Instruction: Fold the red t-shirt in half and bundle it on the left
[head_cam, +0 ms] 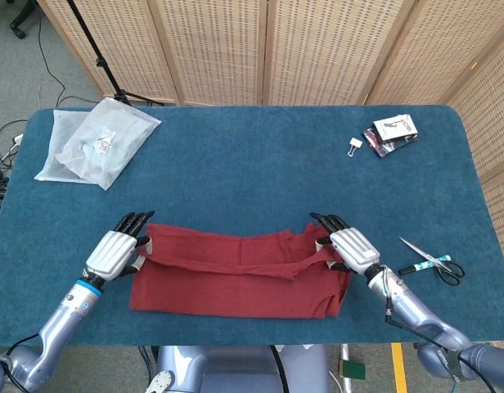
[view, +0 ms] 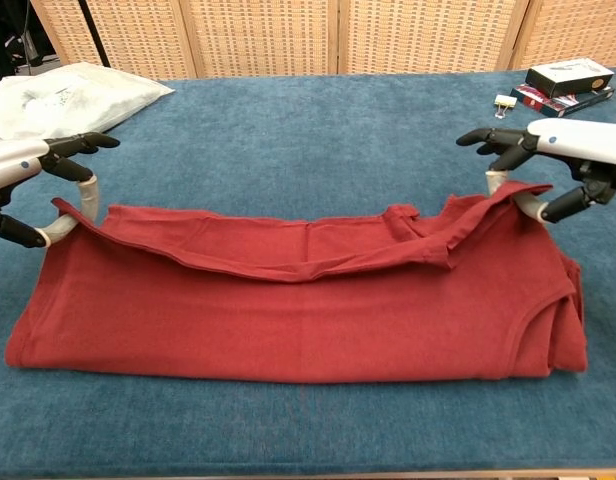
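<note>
Blue table [head_cam: 260, 172], scissors [head_cam: 432, 264] right.

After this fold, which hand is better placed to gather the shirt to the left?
Probably the right hand: it pinches the red t-shirt's right end and can sweep it toward the left hand.
</note>
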Robot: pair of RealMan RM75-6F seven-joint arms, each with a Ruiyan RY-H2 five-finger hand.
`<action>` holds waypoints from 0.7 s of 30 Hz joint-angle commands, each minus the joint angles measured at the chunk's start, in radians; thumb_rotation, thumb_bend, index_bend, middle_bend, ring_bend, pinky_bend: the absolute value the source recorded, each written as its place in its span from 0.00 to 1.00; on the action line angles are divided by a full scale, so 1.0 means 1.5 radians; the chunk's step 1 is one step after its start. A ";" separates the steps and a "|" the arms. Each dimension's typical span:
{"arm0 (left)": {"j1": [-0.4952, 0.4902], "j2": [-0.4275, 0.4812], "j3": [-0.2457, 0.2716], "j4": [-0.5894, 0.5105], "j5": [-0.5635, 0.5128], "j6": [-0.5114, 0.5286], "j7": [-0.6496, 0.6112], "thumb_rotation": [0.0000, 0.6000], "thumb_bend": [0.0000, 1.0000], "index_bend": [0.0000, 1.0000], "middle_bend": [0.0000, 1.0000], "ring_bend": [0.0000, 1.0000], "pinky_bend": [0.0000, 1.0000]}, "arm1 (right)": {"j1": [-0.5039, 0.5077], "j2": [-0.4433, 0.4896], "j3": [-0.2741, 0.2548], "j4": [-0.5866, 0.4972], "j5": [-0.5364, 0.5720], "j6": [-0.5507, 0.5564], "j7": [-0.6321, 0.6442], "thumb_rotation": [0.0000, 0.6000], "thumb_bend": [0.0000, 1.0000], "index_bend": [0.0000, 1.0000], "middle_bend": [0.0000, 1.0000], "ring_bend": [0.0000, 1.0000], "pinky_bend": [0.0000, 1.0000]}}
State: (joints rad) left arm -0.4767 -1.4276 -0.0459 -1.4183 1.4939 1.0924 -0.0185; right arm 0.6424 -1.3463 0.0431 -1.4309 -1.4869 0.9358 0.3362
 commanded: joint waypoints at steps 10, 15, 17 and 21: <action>-0.024 -0.037 -0.023 0.042 -0.055 -0.034 0.034 1.00 0.75 0.72 0.00 0.00 0.00 | 0.030 -0.027 0.038 0.046 0.071 -0.061 -0.015 1.00 0.77 0.64 0.00 0.00 0.00; -0.027 -0.047 -0.030 0.058 -0.077 -0.043 0.043 1.00 0.75 0.72 0.00 0.00 0.00 | 0.032 -0.027 0.048 0.054 0.085 -0.066 -0.009 1.00 0.77 0.64 0.00 0.00 0.00; -0.030 -0.051 -0.031 0.063 -0.086 -0.050 0.048 1.00 0.75 0.72 0.00 0.00 0.00 | 0.033 -0.029 0.049 0.061 0.089 -0.070 -0.012 1.00 0.77 0.64 0.00 0.00 0.00; -0.035 -0.059 -0.037 0.072 -0.101 -0.058 0.053 1.00 0.75 0.72 0.00 0.00 0.00 | 0.032 -0.034 0.053 0.071 0.099 -0.073 -0.013 1.00 0.77 0.64 0.00 0.00 0.00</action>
State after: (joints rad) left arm -0.5277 -1.5137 -0.0992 -1.3133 1.3453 1.0080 0.0586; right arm 0.6908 -1.3953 0.1214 -1.3255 -1.3406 0.8276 0.3165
